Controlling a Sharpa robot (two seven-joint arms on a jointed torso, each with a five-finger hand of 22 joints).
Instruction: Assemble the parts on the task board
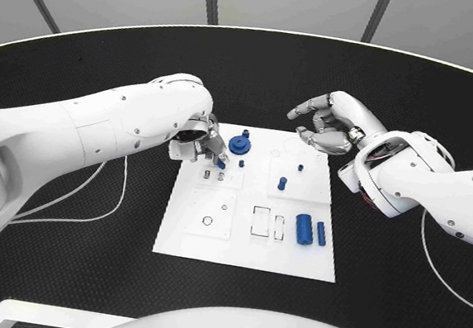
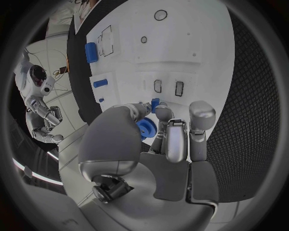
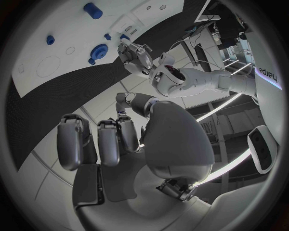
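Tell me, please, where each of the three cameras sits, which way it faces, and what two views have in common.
Head view: on the robot's head, looking down at the task board; both white arms and robot hands show.
Left wrist view: behind the left robot hand, facing the board, near the blue gear.
Right wrist view: behind the right robot hand, which holds nothing, looking across to the board.
Shared: the gear and the left robot hand show in all three views.

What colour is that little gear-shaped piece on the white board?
Blue. The gear stands near the board's far edge, by the left robot hand; the head view shows it best.
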